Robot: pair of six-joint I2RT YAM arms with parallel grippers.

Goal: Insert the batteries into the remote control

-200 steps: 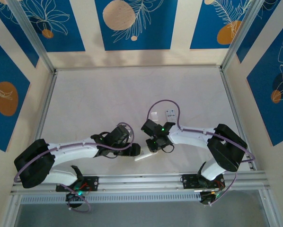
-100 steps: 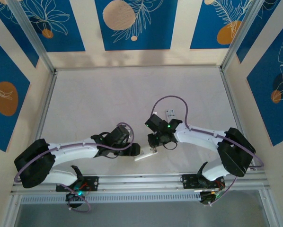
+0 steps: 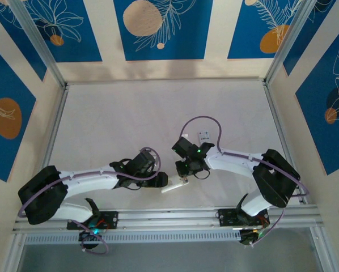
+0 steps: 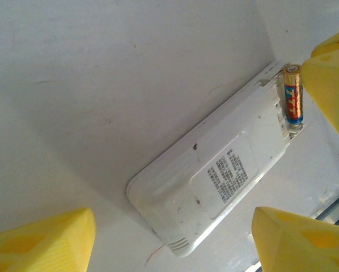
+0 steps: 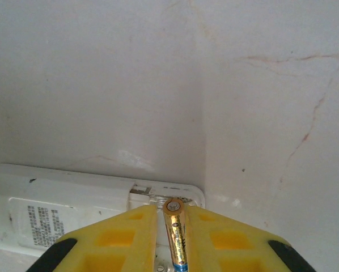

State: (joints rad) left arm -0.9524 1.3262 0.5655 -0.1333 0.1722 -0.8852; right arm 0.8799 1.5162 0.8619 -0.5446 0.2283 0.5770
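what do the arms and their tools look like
The left arm and right arm have white links, black joints and a looping purple cable each. The left tool and right tool are blocky yellow wedges.

Nothing written could be read. The remote point(image 4: 181, 192) carried a printed label point(image 4: 229, 173) of small dark lines on its white back, too fine to make out. The battery point(image 4: 292, 93) bore red and blue marks on gold, likewise illegible.
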